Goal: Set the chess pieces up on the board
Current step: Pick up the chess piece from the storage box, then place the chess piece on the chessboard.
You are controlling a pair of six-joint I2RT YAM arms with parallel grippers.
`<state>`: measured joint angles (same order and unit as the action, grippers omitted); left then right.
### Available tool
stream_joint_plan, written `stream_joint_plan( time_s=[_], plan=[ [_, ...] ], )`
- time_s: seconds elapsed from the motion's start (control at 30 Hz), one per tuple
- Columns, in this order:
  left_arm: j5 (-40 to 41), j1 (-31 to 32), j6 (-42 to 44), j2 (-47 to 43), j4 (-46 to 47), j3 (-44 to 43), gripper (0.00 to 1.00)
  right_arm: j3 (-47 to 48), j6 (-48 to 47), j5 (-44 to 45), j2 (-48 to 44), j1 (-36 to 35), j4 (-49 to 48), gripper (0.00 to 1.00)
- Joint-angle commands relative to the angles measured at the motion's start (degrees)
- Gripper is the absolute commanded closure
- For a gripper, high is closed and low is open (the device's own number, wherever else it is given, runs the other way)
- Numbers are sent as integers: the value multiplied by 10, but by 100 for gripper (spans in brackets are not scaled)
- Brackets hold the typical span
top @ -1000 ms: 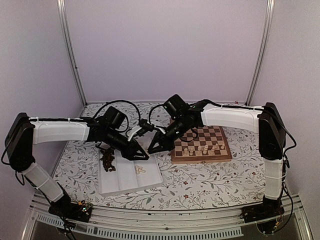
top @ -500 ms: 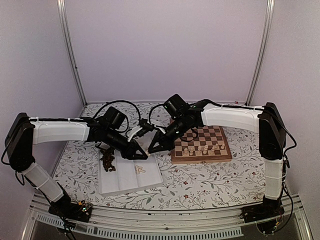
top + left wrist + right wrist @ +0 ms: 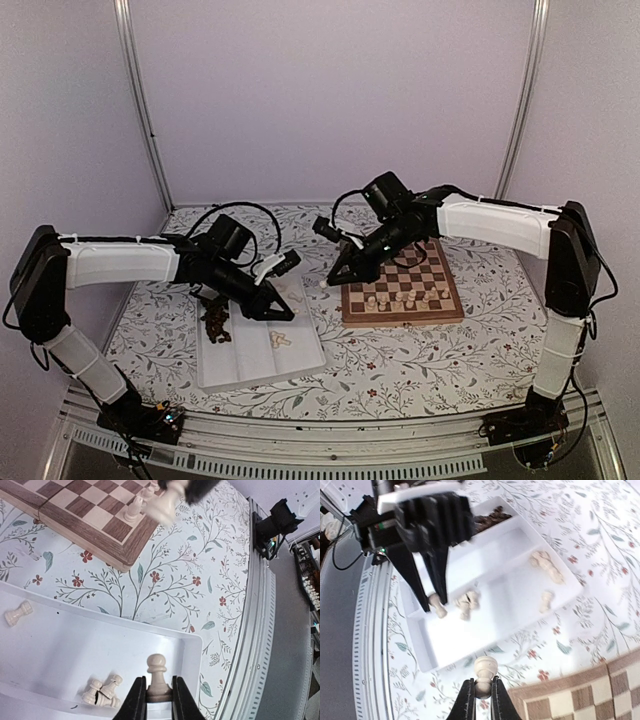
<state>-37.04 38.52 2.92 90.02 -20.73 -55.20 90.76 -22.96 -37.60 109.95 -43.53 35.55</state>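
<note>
Here, counter (image 3: 400, 360): carrying chessboard (image 3: 400, 318) and white tray (image 3: 250, 365) side by side.
Chessboard: partly set.
Right hand (image 3: 482, 696): pinching cream pawn (image 3: 485, 670) aloft just off the chessboard's corner, likely for placing.
Left hand (image 3: 159, 702): holding cream pawn (image 3: 157, 672) by its base, aloft above the tray.

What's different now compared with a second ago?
The right gripper, shut on a pale chessman, swung away from the tray toward the chessboard. The left gripper closed on a cream pawn in the air above the tray. Chessboard and tray stayed put.
</note>
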Motion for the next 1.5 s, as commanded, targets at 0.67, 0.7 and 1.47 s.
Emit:
stream_joint_plan(
  time_s=[0.67, 0.7, 1.47],
  plan=[
    [21, 6, -1, 11, -27, -16, 88, -11, -243, 314, -8, 159, 258, 100],
    [20, 7, 0, 11, -27, -16, 88, -11, -240, 314, -6, 159, 258, 100],
    [21, 8, 1, 20, -34, -20, 87, -1, -230, 330, 56, 159, 254, 95]
  ],
)
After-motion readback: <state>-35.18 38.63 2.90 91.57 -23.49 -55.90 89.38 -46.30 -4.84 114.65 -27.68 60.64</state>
